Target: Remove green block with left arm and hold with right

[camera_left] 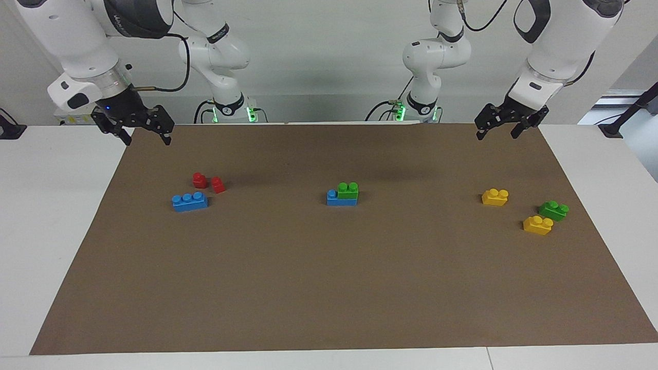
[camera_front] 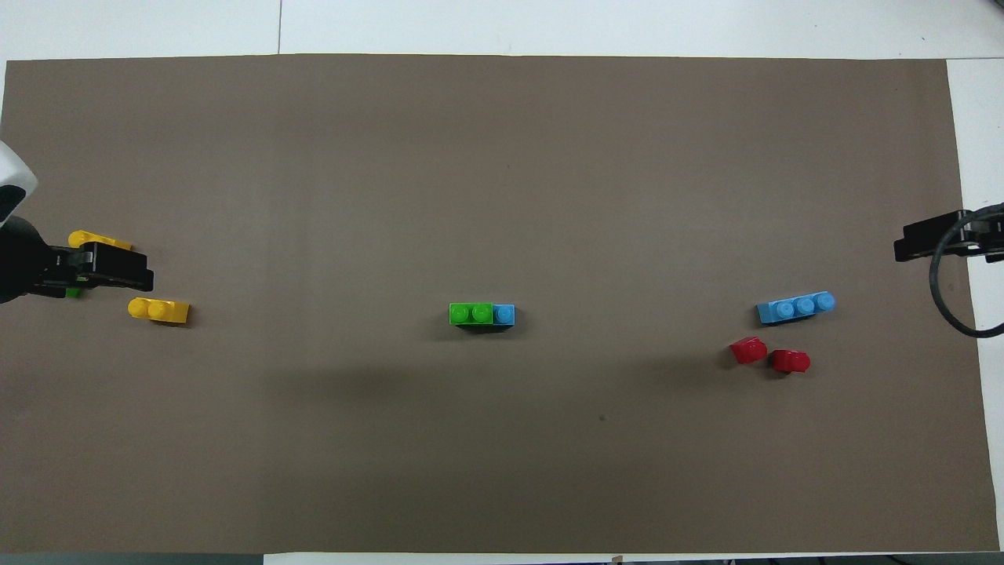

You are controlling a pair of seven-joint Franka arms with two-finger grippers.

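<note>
two white arms with dark grey joint covers; black cables; black grippers; green lights at the bases
</note>
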